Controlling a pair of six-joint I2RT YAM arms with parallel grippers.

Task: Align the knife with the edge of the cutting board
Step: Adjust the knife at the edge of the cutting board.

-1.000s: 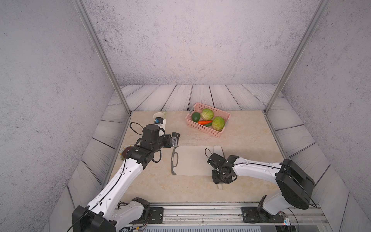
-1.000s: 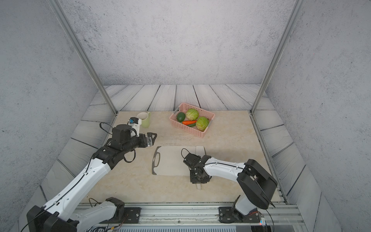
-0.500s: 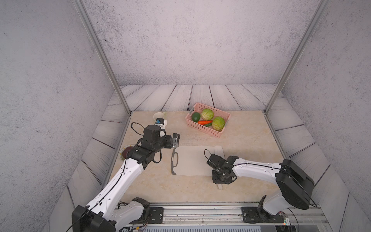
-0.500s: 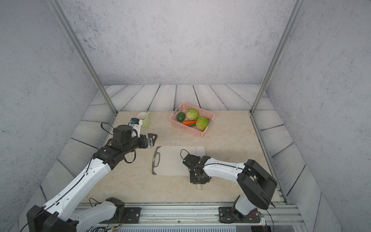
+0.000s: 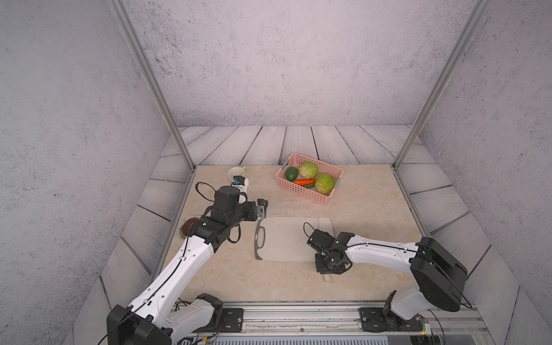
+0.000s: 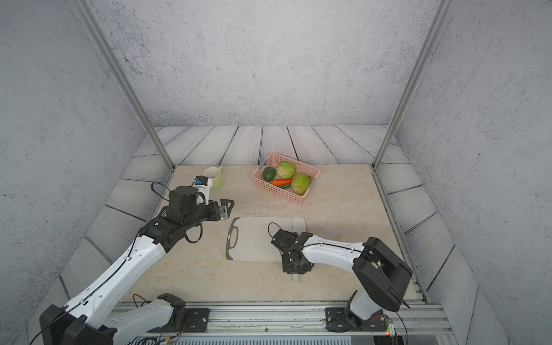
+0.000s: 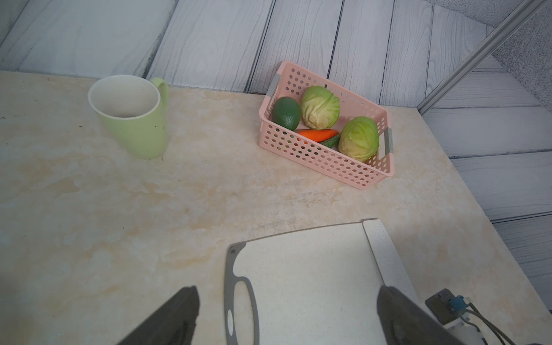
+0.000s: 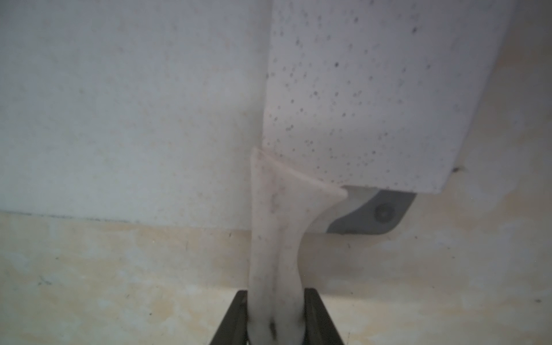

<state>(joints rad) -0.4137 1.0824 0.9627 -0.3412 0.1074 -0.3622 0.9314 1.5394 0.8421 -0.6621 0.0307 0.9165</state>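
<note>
The knife lies along the short end of the cutting board away from its hole, blade on the board, handle poking out toward the front edge of the bench — between the fingers of the right gripper, which is clamped on it. That arm reaches in low from the front right corner; the left gripper hangs wide open by the hole end.

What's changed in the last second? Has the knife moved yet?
Hardly anything. The right gripper barely shifted; its jaws now pinch the knife by the handle, though the earlier views are too small to show them closing. The knife, board, open left gripper, basket and mug stayed put.
</note>
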